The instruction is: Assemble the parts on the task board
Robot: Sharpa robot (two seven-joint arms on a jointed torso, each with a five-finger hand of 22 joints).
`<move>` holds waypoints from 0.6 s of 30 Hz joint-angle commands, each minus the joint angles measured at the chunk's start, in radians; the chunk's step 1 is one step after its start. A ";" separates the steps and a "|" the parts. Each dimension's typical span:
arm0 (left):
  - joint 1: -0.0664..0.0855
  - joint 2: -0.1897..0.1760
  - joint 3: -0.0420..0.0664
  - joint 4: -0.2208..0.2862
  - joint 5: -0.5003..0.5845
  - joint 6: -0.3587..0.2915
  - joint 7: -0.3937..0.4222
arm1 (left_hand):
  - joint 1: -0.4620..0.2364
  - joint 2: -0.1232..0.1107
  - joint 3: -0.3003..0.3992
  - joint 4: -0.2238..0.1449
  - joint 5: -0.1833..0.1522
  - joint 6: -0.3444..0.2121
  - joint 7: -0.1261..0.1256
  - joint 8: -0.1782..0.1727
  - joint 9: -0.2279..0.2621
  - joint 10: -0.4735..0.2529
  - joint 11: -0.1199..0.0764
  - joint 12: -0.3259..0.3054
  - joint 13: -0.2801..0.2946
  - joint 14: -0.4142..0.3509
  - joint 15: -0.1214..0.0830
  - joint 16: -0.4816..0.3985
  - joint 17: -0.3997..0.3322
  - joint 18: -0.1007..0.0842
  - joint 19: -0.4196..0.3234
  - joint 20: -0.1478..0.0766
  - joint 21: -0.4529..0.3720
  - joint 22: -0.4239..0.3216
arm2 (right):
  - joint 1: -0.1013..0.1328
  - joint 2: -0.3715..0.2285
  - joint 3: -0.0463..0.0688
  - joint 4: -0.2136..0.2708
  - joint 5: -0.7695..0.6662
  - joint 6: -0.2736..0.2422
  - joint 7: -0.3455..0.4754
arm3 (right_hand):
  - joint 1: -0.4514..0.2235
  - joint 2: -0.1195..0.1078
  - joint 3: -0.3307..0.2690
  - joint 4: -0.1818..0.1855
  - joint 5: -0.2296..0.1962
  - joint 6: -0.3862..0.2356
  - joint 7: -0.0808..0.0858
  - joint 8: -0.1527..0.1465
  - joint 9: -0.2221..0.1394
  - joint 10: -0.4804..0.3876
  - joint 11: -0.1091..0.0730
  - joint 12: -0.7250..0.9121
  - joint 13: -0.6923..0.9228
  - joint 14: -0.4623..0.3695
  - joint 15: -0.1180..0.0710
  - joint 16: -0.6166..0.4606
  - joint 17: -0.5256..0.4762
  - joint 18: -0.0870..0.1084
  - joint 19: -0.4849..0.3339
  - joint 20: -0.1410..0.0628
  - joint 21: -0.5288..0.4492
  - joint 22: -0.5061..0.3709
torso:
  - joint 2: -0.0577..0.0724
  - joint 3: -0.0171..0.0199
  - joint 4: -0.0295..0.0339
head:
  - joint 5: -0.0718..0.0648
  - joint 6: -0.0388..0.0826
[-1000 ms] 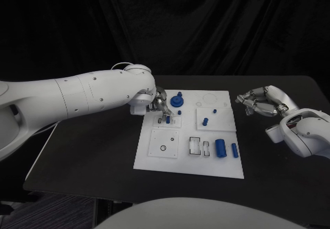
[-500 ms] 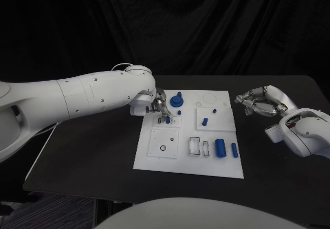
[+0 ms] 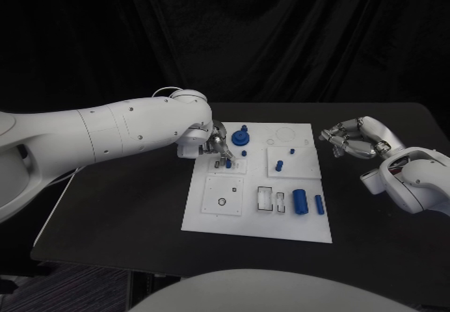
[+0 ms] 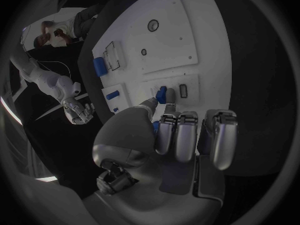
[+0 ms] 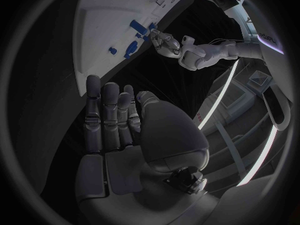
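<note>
Parts (image 3: 301,201) in blue lie scattered over the white task board (image 3: 258,224), which we see in the middle of the black table (image 3: 122,214). Near the board's far edge a round blue piece with a peg (image 3: 241,137) stands beside an engraved circle; a small blue peg (image 3: 279,166) stands on a raised square plate toward the right side, and a thick blue cylinder with a slimmer blue bar (image 3: 320,204) beside it lies in the near right part of the board. Our left hand (image 3: 218,144) reaches over the board's far left corner, its fingers curled down over a small slotted plate. In the left wrist view the thumb and a fingertip (image 4: 164,127) seem to close around a small blue part (image 4: 162,93) that stands at a slot in that plate, though we cannot tell for sure whether the hand grips it or merely touches it. Our right hand (image 3: 352,142) hovers above the bare table just off the board's right edge, well apart from every part; the right wrist view shows its fingers (image 5: 103,117) loosely extended side by side with nothing between them and the thumb.
</note>
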 commanded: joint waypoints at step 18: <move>-0.004 0.014 0.001 -0.013 0.003 0.029 0.042 | -0.003 0.004 0.033 -0.030 0.016 -0.010 -0.006 0.013 0.036 0.106 -0.009 0.004 0.263 0.106 -0.005 0.003 0.263 -0.005 0.086 -0.007 -0.004 0.252 | -0.002 0.003 0.001 0.000 -0.009 0.006 -0.021 | 0.049 -0.015 0.040 -0.011 0.039 -0.002 -0.011 0.011 0.001 0.010 -0.003 -0.002 -0.018 0.015 -0.003 -0.006 -0.010 0.011 0.012 -0.003 -0.012 0.002 | 0.000 0.0009 0.0001 | 0.002 0.000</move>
